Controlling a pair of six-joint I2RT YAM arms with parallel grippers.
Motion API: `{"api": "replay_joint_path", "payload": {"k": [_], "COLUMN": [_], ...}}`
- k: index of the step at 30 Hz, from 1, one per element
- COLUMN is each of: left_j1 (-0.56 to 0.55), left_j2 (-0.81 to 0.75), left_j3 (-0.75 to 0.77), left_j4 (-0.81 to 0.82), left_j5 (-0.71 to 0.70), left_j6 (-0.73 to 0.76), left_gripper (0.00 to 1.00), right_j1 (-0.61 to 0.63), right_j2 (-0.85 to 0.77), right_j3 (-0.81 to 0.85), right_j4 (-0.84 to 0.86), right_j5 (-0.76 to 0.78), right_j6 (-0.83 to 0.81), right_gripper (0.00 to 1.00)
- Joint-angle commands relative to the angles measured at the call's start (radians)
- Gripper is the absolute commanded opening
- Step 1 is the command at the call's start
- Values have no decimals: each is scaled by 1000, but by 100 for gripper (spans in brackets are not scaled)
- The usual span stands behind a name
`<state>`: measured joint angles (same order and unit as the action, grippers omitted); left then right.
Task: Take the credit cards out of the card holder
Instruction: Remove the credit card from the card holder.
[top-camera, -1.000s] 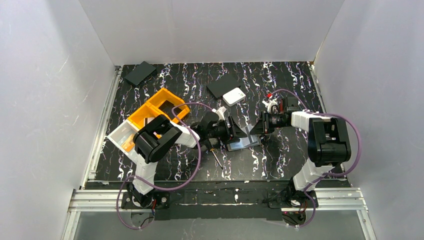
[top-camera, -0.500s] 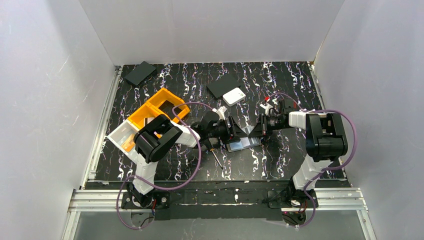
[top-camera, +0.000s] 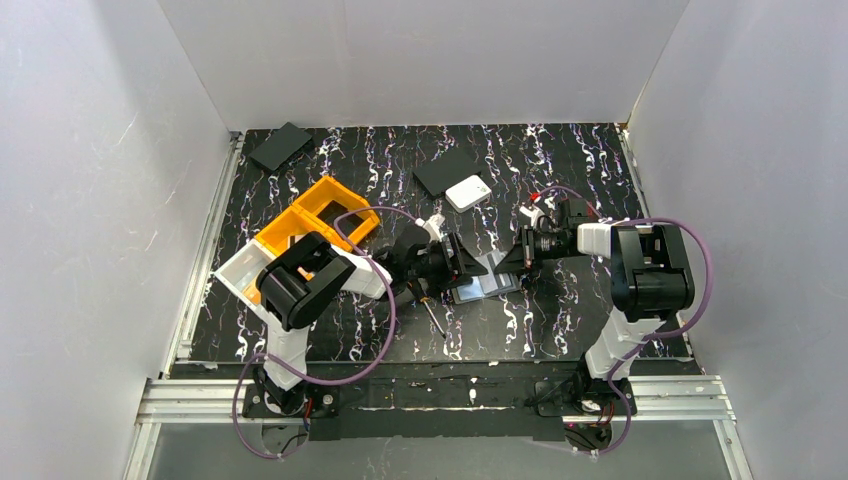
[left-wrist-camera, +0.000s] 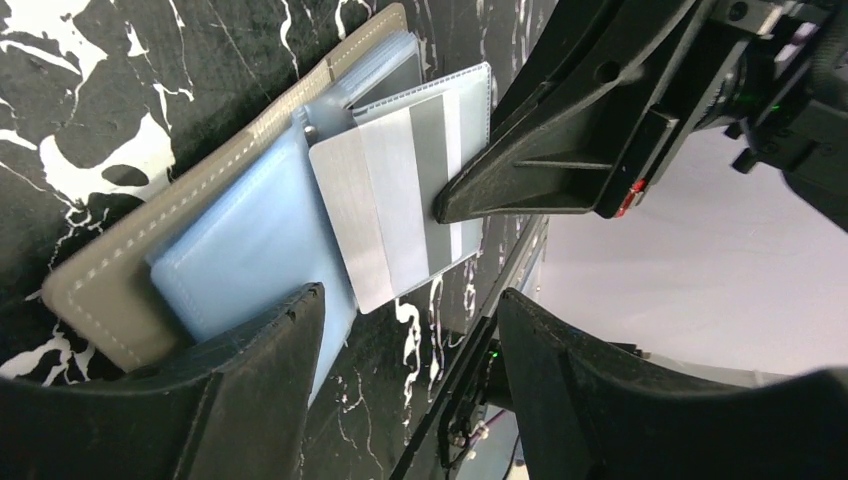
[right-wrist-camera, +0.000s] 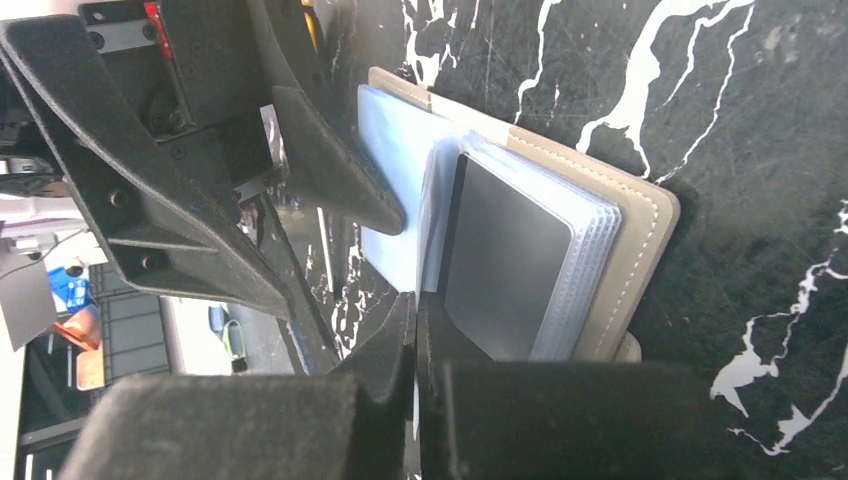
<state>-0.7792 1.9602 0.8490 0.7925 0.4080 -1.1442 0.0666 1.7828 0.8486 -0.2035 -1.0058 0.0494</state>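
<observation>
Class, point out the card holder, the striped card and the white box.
Card holder (left-wrist-camera: 100, 295): left wrist view, stitched cover.
Striped card (left-wrist-camera: 400, 200): left wrist view, its middle.
White box (top-camera: 467, 193): top view, its lid.

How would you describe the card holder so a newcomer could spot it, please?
On the black marbled table, look between the left gripper and right gripper. The card holder lies open there: taupe outside, pale blue inside, unlike the white box behind.

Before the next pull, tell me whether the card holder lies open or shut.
Open: the card holder lies spread flat, pale blue inside up, a striped grey card jutting past its edge.
</observation>
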Motion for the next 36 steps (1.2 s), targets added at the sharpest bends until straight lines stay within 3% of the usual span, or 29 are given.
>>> {"api": "replay_joint_path", "payload": {"k": [1,10,26,36], "left_j1": [14,14,7,0], "left_j2": [-70,-65,-81,-60], "left_j3": [-38,-25,-47,-48], "left_j4": [78,152,173,257], "left_j5": [-15,4,-33,-46], "left_j6": [-25,-75,-144,-197], "left_gripper": [63,63,62,54], "right_j1": [-21,-44,-53,-54], "right_j2": [-16,-78,-120,-110], "right_j3": [-10,-56,-72,-78], "right_j4": [90,236,286,315], "right_j5": [-103,-178,-211,-237], "right_j6": [77,205,247,274], "right_gripper": [1,1,1,1]}}
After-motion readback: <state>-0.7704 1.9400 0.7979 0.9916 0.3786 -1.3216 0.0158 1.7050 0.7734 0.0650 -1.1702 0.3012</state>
